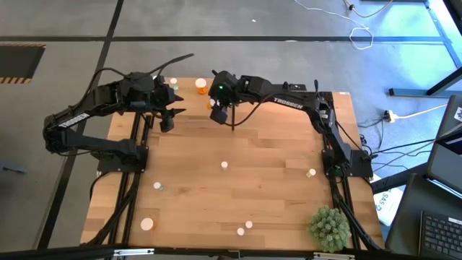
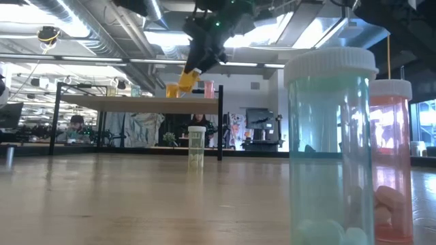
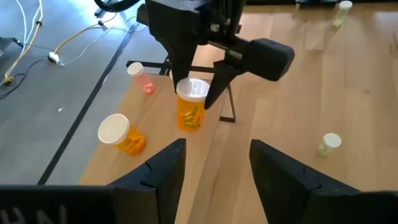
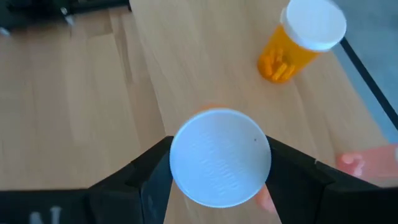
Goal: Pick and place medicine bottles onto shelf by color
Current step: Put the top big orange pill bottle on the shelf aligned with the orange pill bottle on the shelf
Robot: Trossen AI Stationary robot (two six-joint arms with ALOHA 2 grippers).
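The shelf [image 2: 136, 102] stands at the table's far side, with an orange bottle [image 1: 201, 87] and a reddish bottle [image 1: 173, 81] standing on it. My right gripper [image 1: 219, 108] hangs over the shelf's near right part, shut on an orange bottle with a white cap [image 3: 191, 106]. My left gripper [image 3: 214, 168] is open and empty, just left of it near the shelf's near edge. A pale green bottle [image 2: 196, 146] stands on the table in front of the shelf. My right gripper pinches the orange bottle between its two fingers at its top, by the white cap [image 4: 219, 155]. The fingers come from above, pointing down. The bottle hangs below them, tilted [image 2: 189, 79], lifted clear just above the shelf top.
Several small bottles stand scattered on the table, such as those at the middle [image 1: 224, 165], right [image 1: 312, 172] and near left [image 1: 147, 224]. A spiky green plant ball [image 1: 330, 227] sits at the near right corner. A teal bottle [image 2: 330, 150] and a reddish bottle [image 2: 390, 156] stand close to the low camera.
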